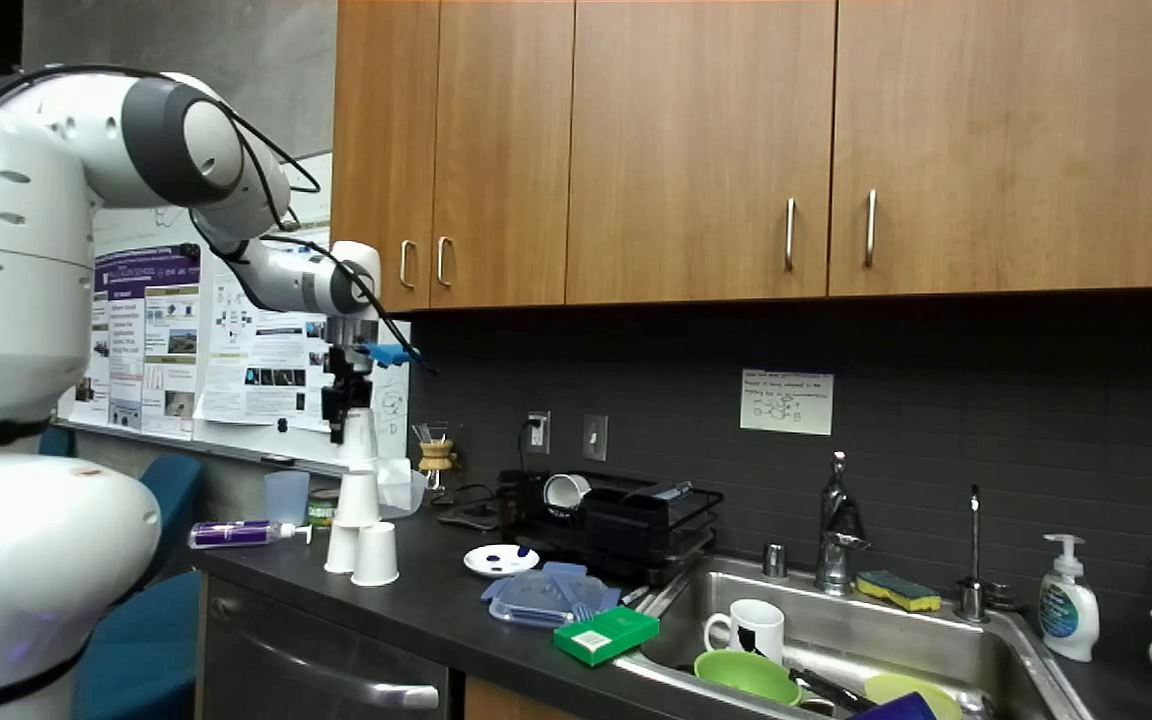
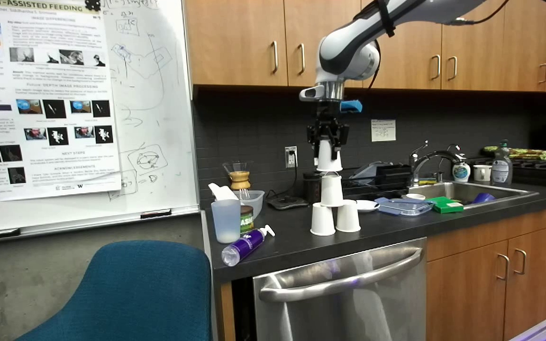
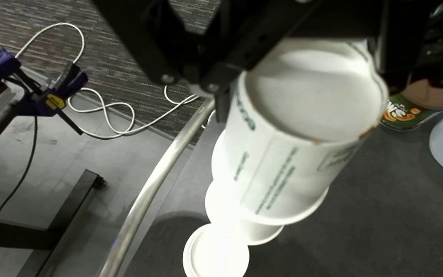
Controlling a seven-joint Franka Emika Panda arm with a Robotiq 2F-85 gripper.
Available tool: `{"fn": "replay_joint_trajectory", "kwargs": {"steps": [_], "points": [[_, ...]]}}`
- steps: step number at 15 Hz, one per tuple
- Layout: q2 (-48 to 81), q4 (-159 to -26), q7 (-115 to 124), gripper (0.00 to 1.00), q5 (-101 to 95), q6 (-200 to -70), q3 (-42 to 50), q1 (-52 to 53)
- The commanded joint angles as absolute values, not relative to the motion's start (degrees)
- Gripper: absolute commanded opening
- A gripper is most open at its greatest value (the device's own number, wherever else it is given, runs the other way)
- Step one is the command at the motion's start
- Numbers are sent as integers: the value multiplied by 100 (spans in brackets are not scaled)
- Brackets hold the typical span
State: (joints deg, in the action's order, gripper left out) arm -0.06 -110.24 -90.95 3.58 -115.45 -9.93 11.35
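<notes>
the gripper has the top cup clamped, left of the sink, over the middle cup; a sideways nudge or uneven release could knock that off the two base cups

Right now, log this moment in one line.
claw: closed on top cup | beneath: middle cup on two bottom cups | counter: purple bottle on its side

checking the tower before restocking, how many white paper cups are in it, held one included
4: one upside-down white paper cup held in the black end effector, one cup below it, two cups side by side on the dark countertop. Any nested inside would be hidden.
</notes>
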Motion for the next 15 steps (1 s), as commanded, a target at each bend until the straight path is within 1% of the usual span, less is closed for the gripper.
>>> {"fn": "replay_joint_trajectory", "kwargs": {"steps": [1, 10, 11, 12, 13, 15], "points": [[56, -10875, -9293, 42, 538, -11421, -985, 1073], [67, -10866, -9340, 42, 609, -11386, -981, 1057], [71, -10862, -9345, 92, 621, -11374, -979, 1055], [78, -10851, -9358, 92, 668, -11347, -977, 1053], [87, -10839, -9369, 97, 687, -11326, -976, 1050], [106, -10811, -9381, 100, 731, -11285, -973, 1045]]}}
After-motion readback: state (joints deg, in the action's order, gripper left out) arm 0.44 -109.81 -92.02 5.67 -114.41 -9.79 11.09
